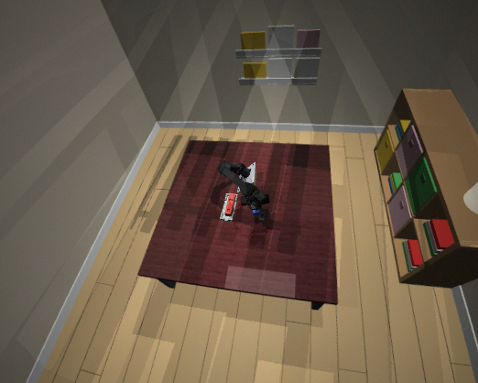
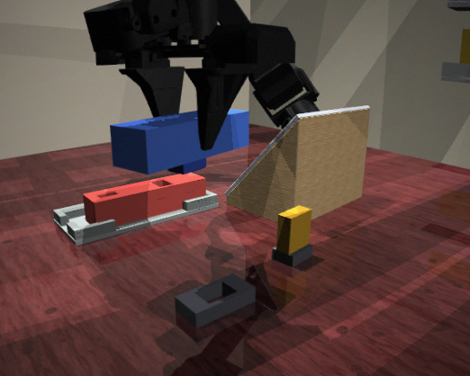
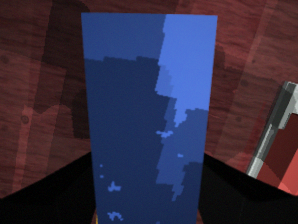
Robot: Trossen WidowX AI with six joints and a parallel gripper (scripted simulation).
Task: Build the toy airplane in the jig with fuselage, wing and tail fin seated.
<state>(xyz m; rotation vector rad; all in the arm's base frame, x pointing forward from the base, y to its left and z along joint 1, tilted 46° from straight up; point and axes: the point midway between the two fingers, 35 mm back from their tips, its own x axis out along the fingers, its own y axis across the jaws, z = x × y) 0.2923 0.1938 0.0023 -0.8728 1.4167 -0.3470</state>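
My gripper (image 2: 185,132) (image 3: 145,155) is shut on the blue wing (image 2: 131,146) (image 3: 145,115) (image 1: 255,212) and holds it level in the air, its small tab pointing down. The red fuselage (image 2: 120,207) (image 1: 230,203) (image 3: 287,175) lies in the light grey cradle (image 2: 201,201) (image 3: 268,135), with two sockets showing on top. In the top view and the wrist view the wing is off to one side of the fuselage, not over it. The yellow tail fin (image 2: 295,229) stands upright in a small dark holder (image 2: 293,256).
An empty dark rectangular holder (image 2: 187,310) lies on the table nearest the exterior camera. A wooden wedge with a white sloping top (image 2: 331,157) stands behind the tail fin, near the cradle's far end. The arm reaches over it.
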